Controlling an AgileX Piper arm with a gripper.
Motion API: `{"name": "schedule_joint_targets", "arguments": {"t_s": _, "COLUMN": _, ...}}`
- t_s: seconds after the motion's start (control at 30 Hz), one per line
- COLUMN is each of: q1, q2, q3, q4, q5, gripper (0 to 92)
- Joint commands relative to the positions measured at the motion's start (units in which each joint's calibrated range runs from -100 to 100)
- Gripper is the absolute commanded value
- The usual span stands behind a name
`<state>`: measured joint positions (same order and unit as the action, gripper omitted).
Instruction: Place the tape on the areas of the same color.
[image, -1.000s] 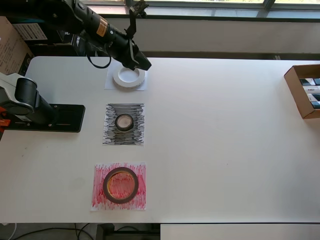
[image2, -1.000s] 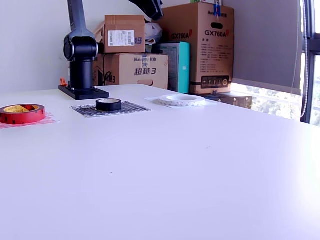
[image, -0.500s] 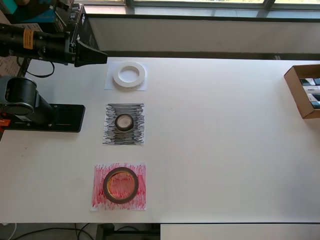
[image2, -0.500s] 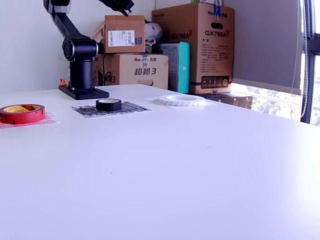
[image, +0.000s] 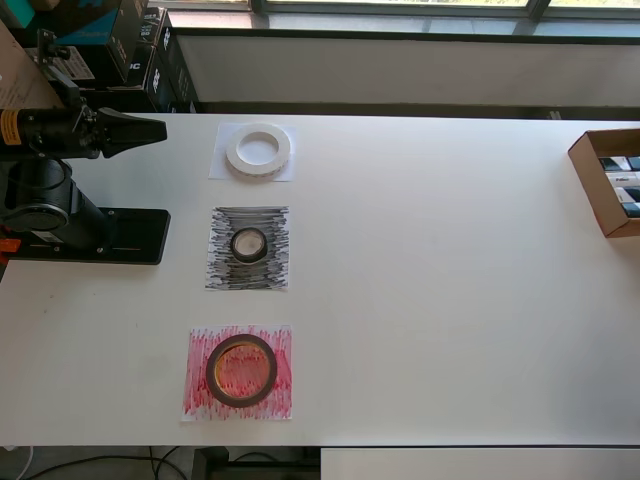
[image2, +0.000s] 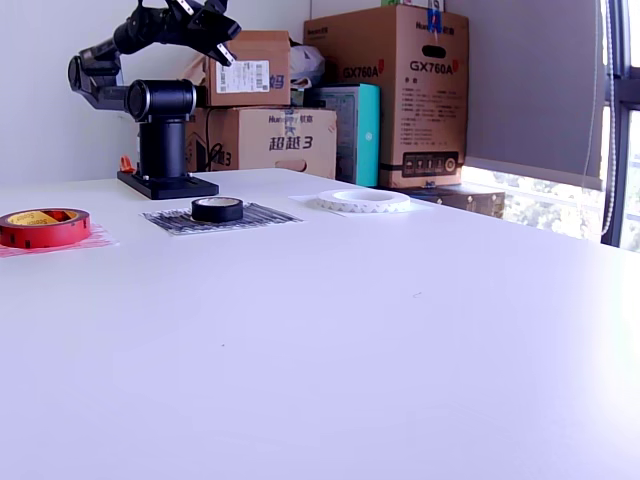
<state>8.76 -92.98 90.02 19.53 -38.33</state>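
Note:
The whitish tape roll lies on the plain white sheet. The small black roll lies on the black-scribbled sheet. The dark red roll lies on the red-scribbled sheet. The exterior view shows the same: the red roll, the black roll and the white roll. My gripper is raised above the arm base, left of the white sheet. Its jaws look closed and hold nothing. It also shows in the exterior view, high above the table.
The arm's black base plate sits at the overhead view's left edge. An open cardboard box with small items stands at the right edge. Stacked cardboard boxes stand behind the table in the exterior view.
The arm has pulled back from over the white roll toward the overhead view's left and folded over its base. The three rolls have not moved.

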Motion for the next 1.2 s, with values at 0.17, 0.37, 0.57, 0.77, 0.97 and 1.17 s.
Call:
{"name": "schedule_joint_targets", "arguments": {"t_s": 0.17, "q1": 0.2, "q2": -6.4, "q3": 9.5, "q4": -23.4, "q5": -0.1, "gripper": 0.2}}
{"name": "schedule_joint_targets", "arguments": {"t_s": 0.37, "q1": -0.1, "q2": -6.4, "q3": 9.5, "q4": -23.1, "q5": -0.2, "gripper": 0.2}}
{"name": "schedule_joint_targets", "arguments": {"t_s": 0.57, "q1": 0.1, "q2": -6.4, "q3": 9.5, "q4": -15.8, "q5": -0.1, "gripper": 0.7}}
{"name": "schedule_joint_targets", "arguments": {"t_s": 0.77, "q1": 0.0, "q2": -6.4, "q3": 9.5, "q4": -4.0, "q5": -0.1, "gripper": 0.3}}
{"name": "schedule_joint_targets", "arguments": {"t_s": 0.97, "q1": 0.1, "q2": -6.4, "q3": 9.5, "q4": -0.8, "q5": 0.3, "gripper": 0.3}}
{"name": "schedule_joint_targets", "arguments": {"t_s": 1.17, "q1": 0.1, "q2": -6.4, "q3": 9.5, "q4": -0.1, "q5": 0.3, "gripper": 0.5}}
